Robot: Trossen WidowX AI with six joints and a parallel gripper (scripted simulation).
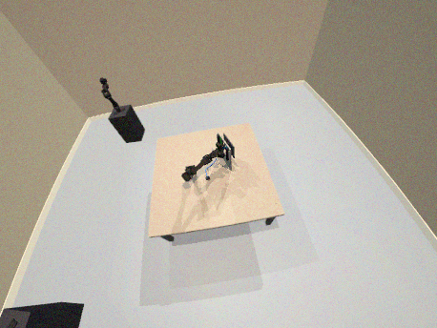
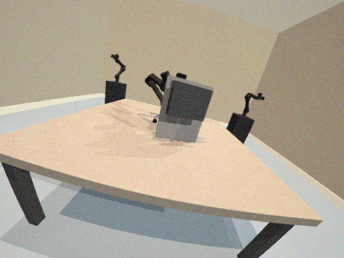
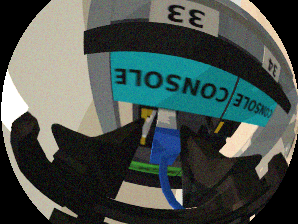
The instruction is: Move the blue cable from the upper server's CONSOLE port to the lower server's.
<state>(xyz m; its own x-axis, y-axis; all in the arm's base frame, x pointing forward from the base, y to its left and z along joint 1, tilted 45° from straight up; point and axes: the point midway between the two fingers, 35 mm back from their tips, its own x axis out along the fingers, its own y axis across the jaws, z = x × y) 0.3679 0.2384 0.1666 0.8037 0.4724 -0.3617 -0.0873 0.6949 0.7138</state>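
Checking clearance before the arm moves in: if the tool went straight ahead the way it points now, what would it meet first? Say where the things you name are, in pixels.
Probably the blue plug [image 3: 166, 142], between the tool's [image 3: 161, 145] fingertips; beyond it lies the port panel under the CONSOLE label [image 3: 170, 85]. Depth is unclear.

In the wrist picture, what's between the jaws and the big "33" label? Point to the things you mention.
Between the jaws and the "33" label [image 3: 184, 17] lie the teal CONSOLE strip [image 3: 150, 92] and, above it, a black band [image 3: 150, 42]; the wrist view shows both.

Counter [image 1: 191, 216] [image 2: 169, 172]: light wood top, dark legs. Two black pedestals [image 1: 128, 125] [image 2: 116, 91] stand apart from it, each topped by an idle dark arm [image 1: 109, 95] [image 2: 121, 69].
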